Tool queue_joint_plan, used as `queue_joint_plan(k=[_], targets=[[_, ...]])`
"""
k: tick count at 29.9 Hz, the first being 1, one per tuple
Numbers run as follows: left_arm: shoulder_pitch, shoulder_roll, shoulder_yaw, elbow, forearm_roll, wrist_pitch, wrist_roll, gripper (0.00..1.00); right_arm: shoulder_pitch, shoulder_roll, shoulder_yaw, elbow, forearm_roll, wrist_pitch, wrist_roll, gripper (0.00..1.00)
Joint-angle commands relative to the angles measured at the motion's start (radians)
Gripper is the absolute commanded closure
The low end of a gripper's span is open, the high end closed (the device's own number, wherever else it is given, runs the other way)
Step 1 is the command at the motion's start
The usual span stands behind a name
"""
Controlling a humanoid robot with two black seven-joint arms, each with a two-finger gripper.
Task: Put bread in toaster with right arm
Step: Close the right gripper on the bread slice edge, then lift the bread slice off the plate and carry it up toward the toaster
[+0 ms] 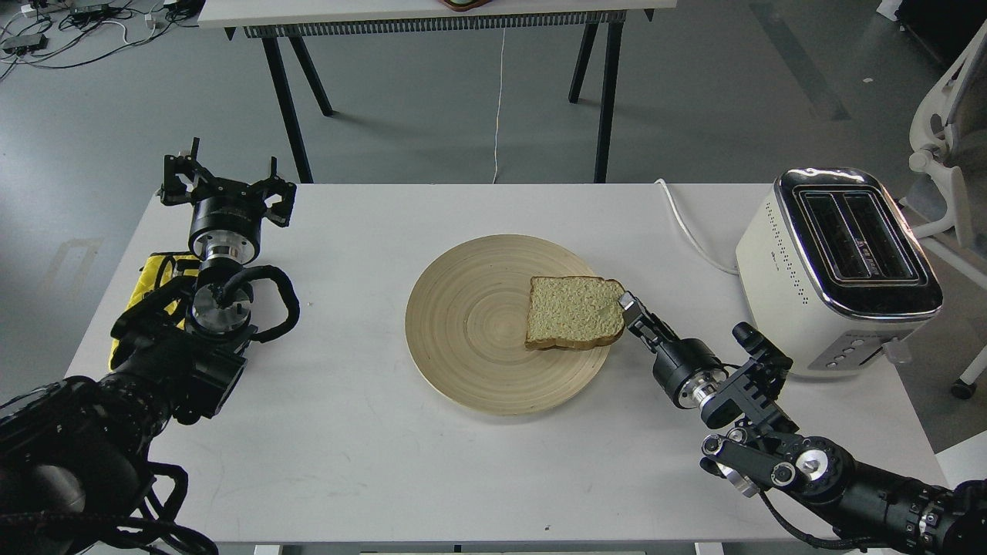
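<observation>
The bread (572, 311) lies on the right part of a round wooden plate (470, 331) in the middle of the white table. My right gripper (626, 304) reaches in from the lower right and is shut on the slice's right crust edge, low over the plate rim. The toaster (837, 270) stands at the table's right edge, slots up and empty, to the right of the right arm (740, 393). My left gripper (227, 187) is open and empty at the table's far left.
A yellow cloth (150, 285) lies under my left arm at the left edge. The toaster's white cord (690, 231) runs to the table's far edge. A white chair (948, 154) stands right of the table; a second table's legs (285, 100) stand beyond.
</observation>
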Motion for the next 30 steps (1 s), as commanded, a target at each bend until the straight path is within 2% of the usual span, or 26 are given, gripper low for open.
queue_joint_plan(k=[1,13,21,26,30], targets=[[0.0,0.0,0.0,0.0,0.0,0.0,0.0,0.0,0.006,-0.001,0.001,0.005,0.0,0.0,0.003,0.95],[0.0,0.0,0.0,0.0,0.0,0.0,0.0,0.0,0.041,-0.058,0.043,0.105,0.0,0.0,0.004,0.99],[0.0,0.001,0.0,-0.001,0.0,0.0,0.0,0.0,0.172,-0.159,0.062,0.16,0.0,0.0,-0.008,0.99],[0.0,0.0,0.0,0.0,0.0,0.0,0.0,0.0,0.27,-0.331,0.073,0.258,0.002,0.0,-0.022,0.99],[0.0,0.001,0.0,-0.001,0.0,0.0,0.0,0.0,0.319,-0.533,0.09,0.374,0.003,0.0,-0.029,0.99]])
